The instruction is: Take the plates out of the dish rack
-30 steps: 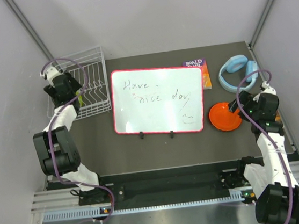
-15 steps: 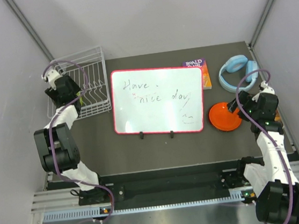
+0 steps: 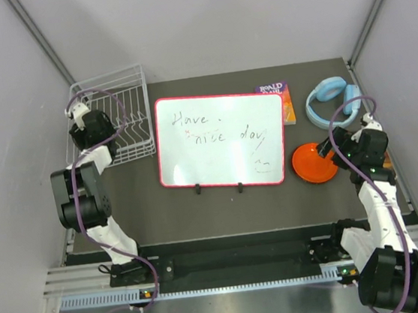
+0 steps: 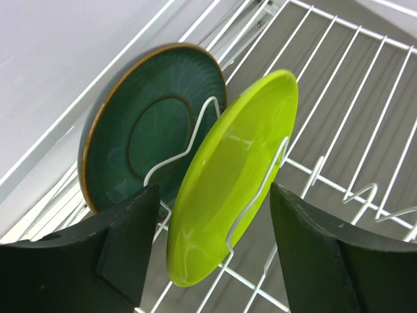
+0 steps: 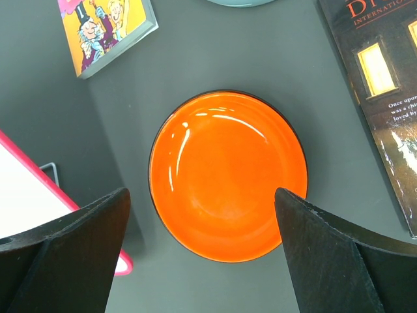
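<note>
The left jaws are spread wide inside the dish rack (image 3: 133, 139) at the bench's (image 3: 223, 211) far left corner. They flank the lime-yellow plate (image 4: 228, 182), 1 of 2 standing on edge, beside a dark green plate (image 4: 140, 137). The right jaws hang open above the orange plate (image 5: 228, 176), which lies flat on the bench by the whiteboard (image 3: 218, 140).

White links and bulky black joint housings on left arm (image 3: 85, 193) and right arm (image 3: 376, 198), black bases at the near edge of the bench (image 3: 275, 209). Thin purple cable (image 3: 108, 96) looping loose along each arm from base to wrist. Up close, left claw (image 4: 215, 208) and right claw (image 5: 202, 215): two broad matte-black fingers apiece, flat inner faces, chamfered edges.
</note>
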